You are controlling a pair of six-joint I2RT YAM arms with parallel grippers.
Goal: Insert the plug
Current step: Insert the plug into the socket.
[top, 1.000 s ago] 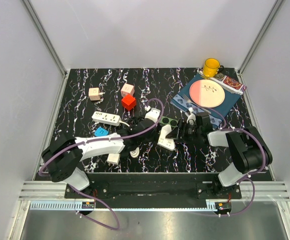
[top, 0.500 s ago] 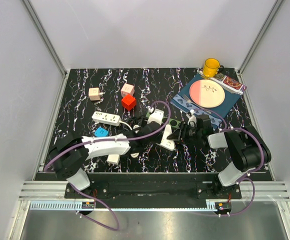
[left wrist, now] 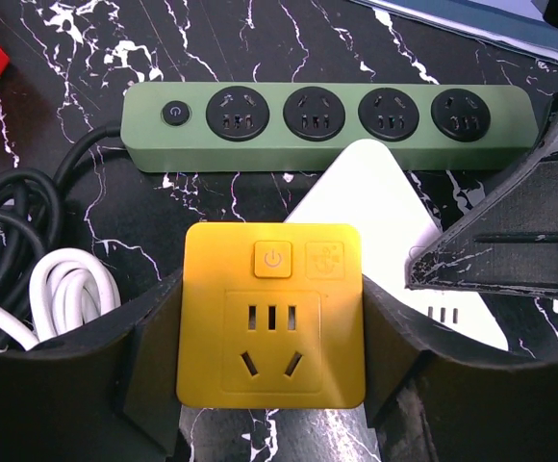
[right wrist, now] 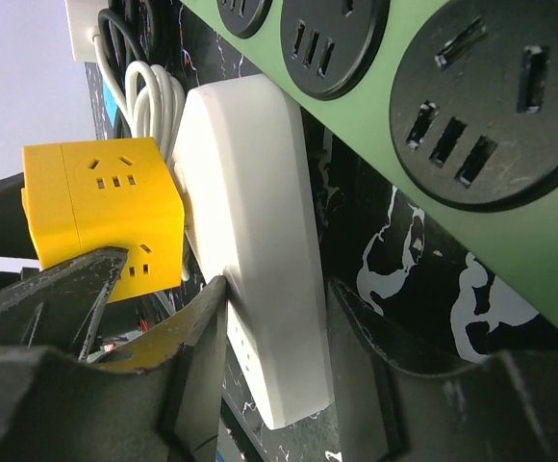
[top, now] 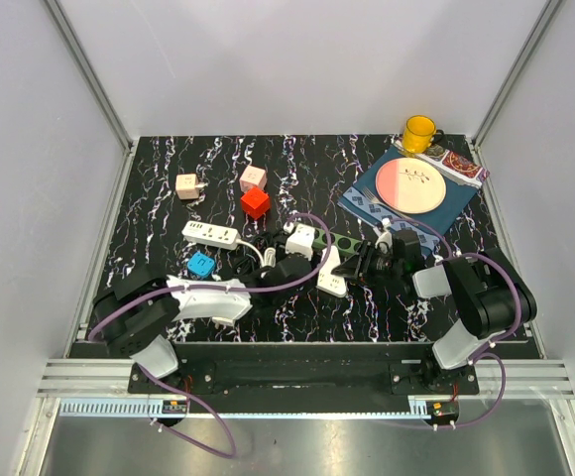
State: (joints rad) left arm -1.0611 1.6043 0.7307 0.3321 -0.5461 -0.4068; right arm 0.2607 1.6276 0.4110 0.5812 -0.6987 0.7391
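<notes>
In the middle of the left wrist view, a yellow cube socket (left wrist: 271, 308) is pinched from both sides by the left gripper (left wrist: 271, 380). Only its front shows, with a button and some slots. Its plug pins are hidden, so I cannot tell where they are.

Just behind the cube lies a white strip (left wrist: 366, 197), partly covered by it. Across the top of that frame runs a green strip (left wrist: 274, 154) with four round sockets. A black finger hides part of its right end.

At the left edge, a white cable (left wrist: 63, 294) and a black cable (left wrist: 0, 192) are coiled and cut off by the frame.

In the right wrist view, the right gripper (right wrist: 279, 346) is clamped around the white strip, low in the frame. The cube is at the left there, touching the strip's side.

From above, the middle of the table is a tangle and hard to make out.
</notes>
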